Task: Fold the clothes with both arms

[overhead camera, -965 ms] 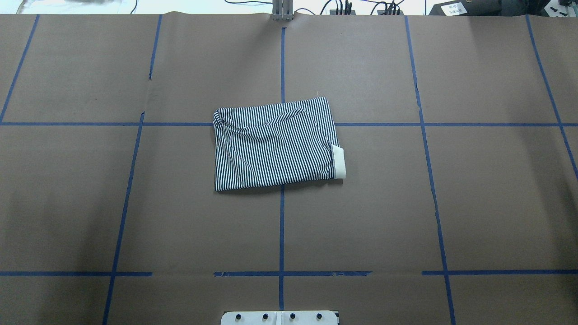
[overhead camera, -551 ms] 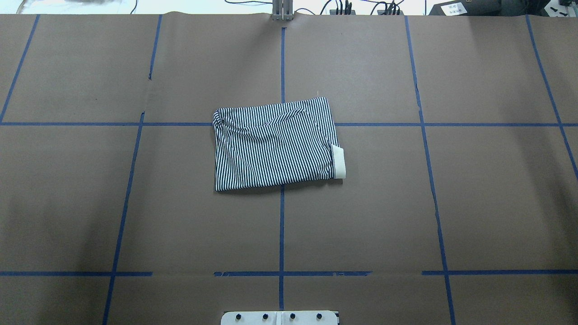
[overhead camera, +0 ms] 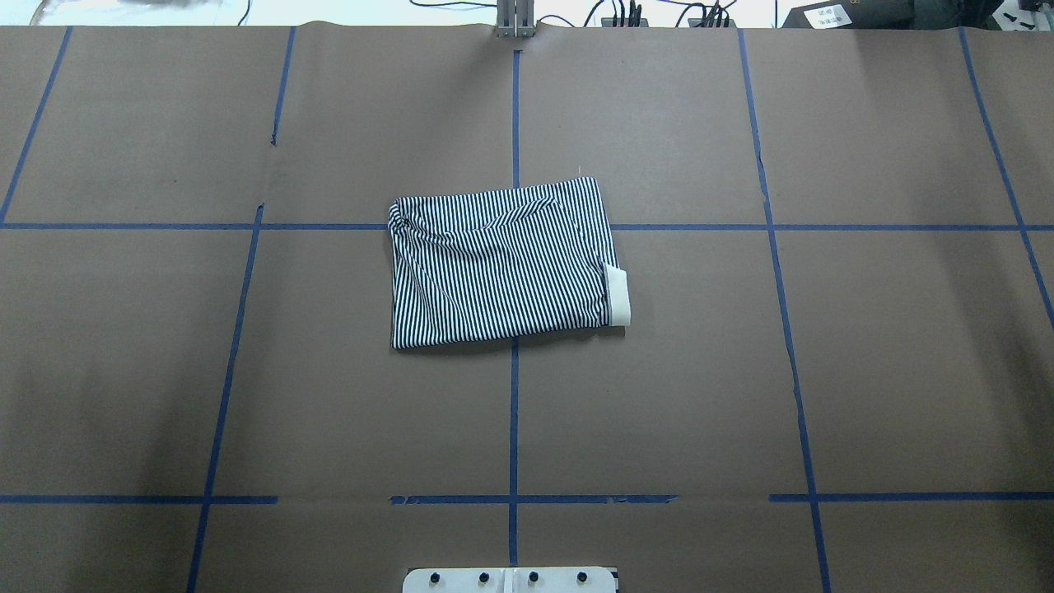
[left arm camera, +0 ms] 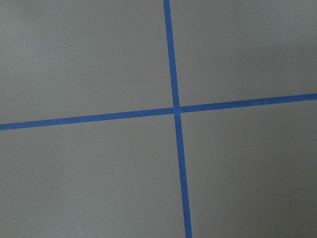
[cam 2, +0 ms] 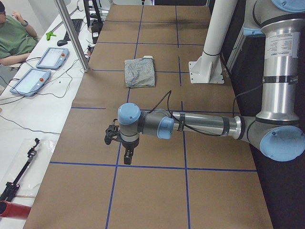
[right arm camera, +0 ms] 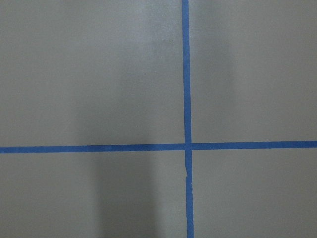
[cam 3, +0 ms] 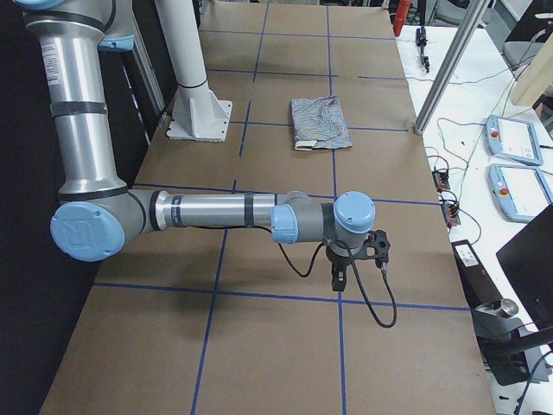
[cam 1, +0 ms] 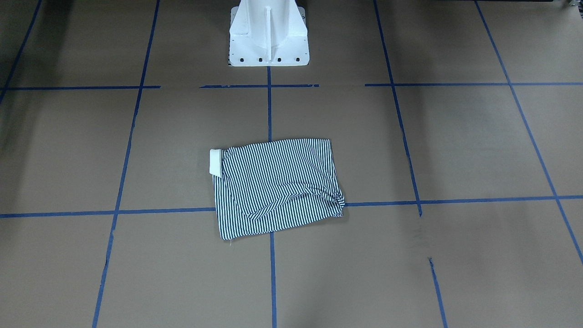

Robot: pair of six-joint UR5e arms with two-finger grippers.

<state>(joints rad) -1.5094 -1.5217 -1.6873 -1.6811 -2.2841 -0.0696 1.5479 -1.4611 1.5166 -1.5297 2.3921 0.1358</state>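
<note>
Left hand (cam 2: 127, 158), right hand (cam 3: 339, 281): mine, over bare counter (overhead camera: 741, 395), well apart from shirt; open or closed, I cannot tell. Shirt (overhead camera: 502, 263): folded, mid-counter, collar (overhead camera: 618, 295) peeking out. Folding looks complete; best not to disturb it.

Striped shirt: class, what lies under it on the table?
The striped shirt lies on brown paper, over blue tape lines that run in from four sides. Their crossing is covered, as are the inner folds.
</note>
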